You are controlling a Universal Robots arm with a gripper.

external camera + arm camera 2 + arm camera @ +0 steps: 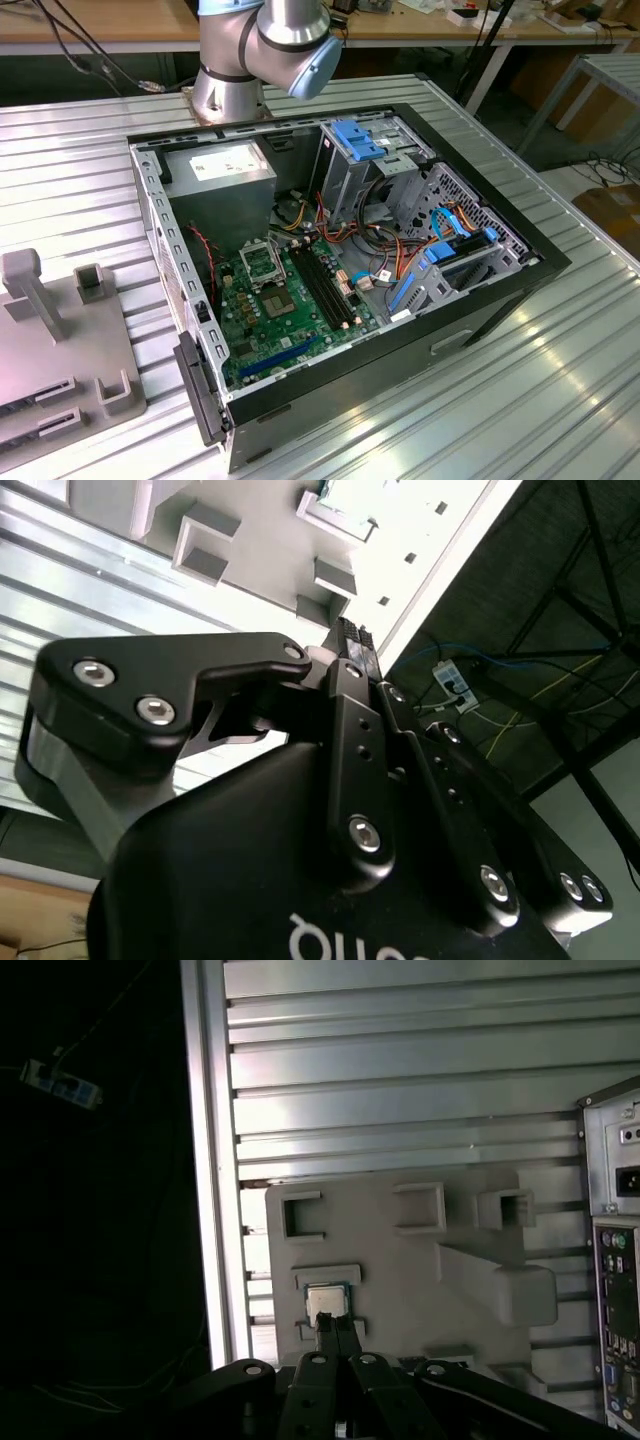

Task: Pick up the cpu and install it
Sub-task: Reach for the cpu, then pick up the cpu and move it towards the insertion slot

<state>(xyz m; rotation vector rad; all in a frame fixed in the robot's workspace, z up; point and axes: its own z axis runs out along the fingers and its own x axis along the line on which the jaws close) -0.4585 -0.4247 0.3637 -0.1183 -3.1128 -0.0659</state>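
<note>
Here we are above the surface (560, 400), and the cpu (326, 1301) has not been lifted yet. In the first wrist view it lies flat, metal top up, in a shallow pocket of the grey holder plate (420, 1290). The pocket's raised lips hug the chip's sides, and I'd say they are there to keep it square and in a known spot for the pick. The plate sits close to one long edge of the surface, just beside the computer case (612, 1260), and the cpu's pocket is on the plate's side nearest that edge.

The jaws are closed, pressed together with nothing between them. Both wrist views show it, and the black fingertips (328, 1328) point down towards the chip. They look well above the plate, not touching it, which reads as lining up over the target rather than grasping.

In the exterior view the arm (265, 40) rises from the far edge of the surface. The case lies on its side with the open face up, probably so the green board can be reached from above. The metal-framed socket (262, 262) sits on that board, well apart from the chip.
</note>
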